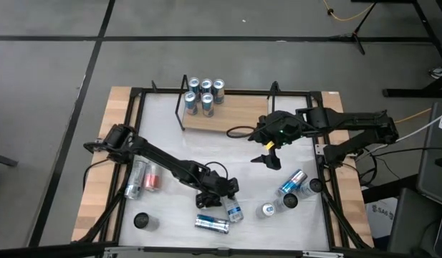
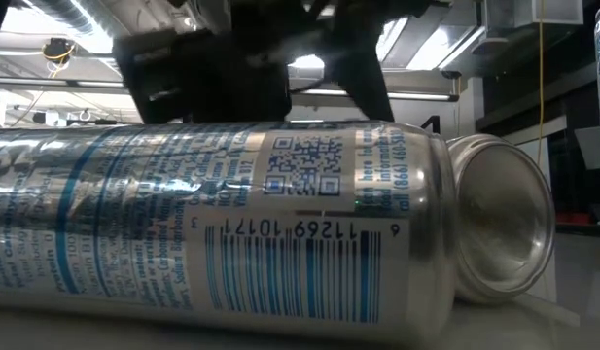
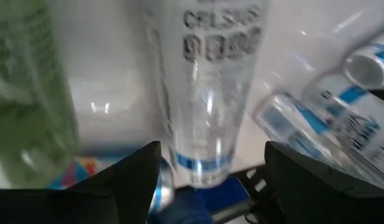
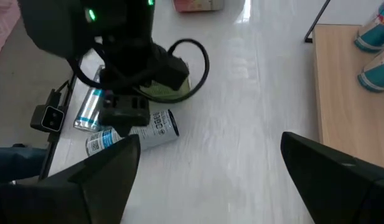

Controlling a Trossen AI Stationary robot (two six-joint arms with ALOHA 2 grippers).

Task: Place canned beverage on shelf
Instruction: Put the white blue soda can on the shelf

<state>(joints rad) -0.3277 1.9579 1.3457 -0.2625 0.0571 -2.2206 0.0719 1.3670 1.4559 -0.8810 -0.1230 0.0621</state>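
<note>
Five cans (image 1: 203, 94) upright in a tight cluster at the left end of the shelf (image 1: 228, 118), upper centre of the high view, leaving the right part of the board bare, likely kept free for more. Left end effector (image 1: 219, 198) low over the table (image 1: 163, 129) at lower centre, jaws spread and astride a lying can (image 3: 204, 93), seemingly lined up to close on it; nothing gripped yet. Another lying can (image 1: 212, 224) just below it, more cans (image 1: 292, 188) scattered lower right and three (image 1: 142, 178) at left. Right end effector (image 1: 271, 159) hanging open and empty in front of the shelf's right end, apparently waiting. On the can between the left fingers, "CELSIUS" readable in part. In the low view, barcode digits "11269 10171" and a QR code on the near lying can (image 2: 212, 228).
</note>
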